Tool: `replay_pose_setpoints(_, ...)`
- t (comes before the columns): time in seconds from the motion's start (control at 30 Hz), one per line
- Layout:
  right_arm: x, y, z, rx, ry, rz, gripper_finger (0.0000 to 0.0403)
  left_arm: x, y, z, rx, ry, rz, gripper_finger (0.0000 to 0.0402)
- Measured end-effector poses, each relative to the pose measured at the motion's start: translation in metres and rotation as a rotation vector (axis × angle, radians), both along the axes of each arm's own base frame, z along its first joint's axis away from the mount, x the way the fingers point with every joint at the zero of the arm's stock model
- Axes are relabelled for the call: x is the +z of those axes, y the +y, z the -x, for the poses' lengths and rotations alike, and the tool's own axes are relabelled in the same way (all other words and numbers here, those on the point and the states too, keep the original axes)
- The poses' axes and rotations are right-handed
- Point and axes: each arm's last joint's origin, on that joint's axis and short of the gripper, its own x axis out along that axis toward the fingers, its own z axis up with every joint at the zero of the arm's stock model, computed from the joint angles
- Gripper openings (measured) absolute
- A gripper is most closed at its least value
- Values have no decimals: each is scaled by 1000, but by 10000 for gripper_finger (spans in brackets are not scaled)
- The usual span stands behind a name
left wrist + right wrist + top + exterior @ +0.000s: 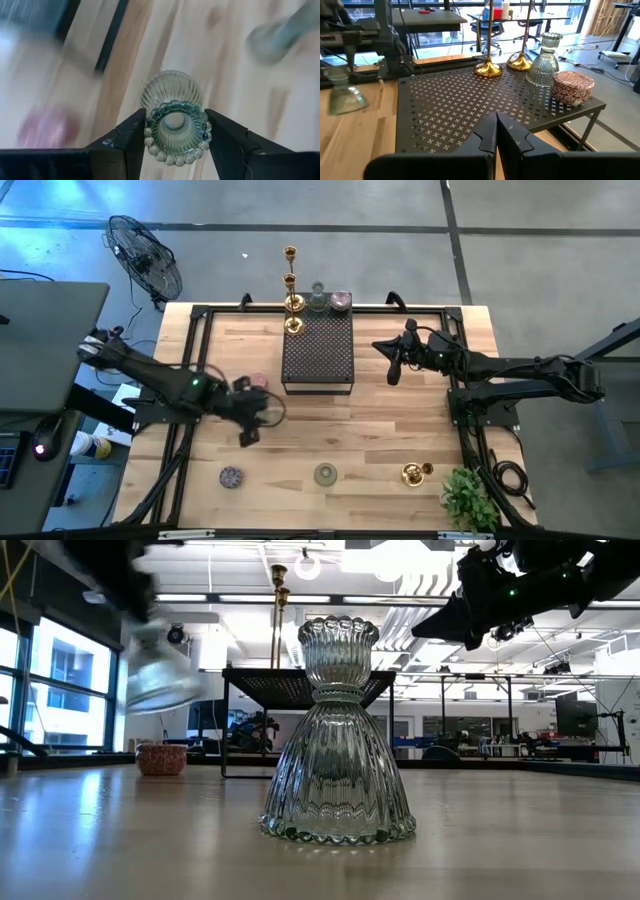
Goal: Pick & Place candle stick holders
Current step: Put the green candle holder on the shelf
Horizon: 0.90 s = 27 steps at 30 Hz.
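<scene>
Left gripper (175, 135) clamps a ribbed clear glass candle holder (173, 117) aloft, left of the perforated black stand (318, 350); right gripper (496, 131) closed, empty.

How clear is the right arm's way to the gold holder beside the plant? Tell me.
Probably yes: the right pincer, shut and empty, hangs beside the dark stand, with bare table between it and the gold holder. It must open first.

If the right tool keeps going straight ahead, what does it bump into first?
Probably the dark rack: the shut right tool points across its top. Farther along stand two gold candlesticks and a glass holder; depth is unclear.
</scene>
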Motion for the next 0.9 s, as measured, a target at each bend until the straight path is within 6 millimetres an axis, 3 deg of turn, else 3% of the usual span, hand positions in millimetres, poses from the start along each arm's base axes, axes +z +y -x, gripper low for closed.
replay_pose_setpoints(0.17, 0, 0, 0, 2, 0, -1, 0, 2, 12, -42, -148, -119, -38, 173)
replay_pose_setpoints(0.47, 0, 1, 0, 39, -16, -48, 0, -16, 33, -106, -240, -60, -114, 173)
replay_pose_setpoints(0.7, 0, 2, -1, 48, -16, -48, 0, -34, 38, -137, -287, 3, -148, 174)
replay_pose_setpoints(0.9, -1, 2, 0, 49, -10, -49, 0, -50, 43, -149, -283, 52, -147, 174)
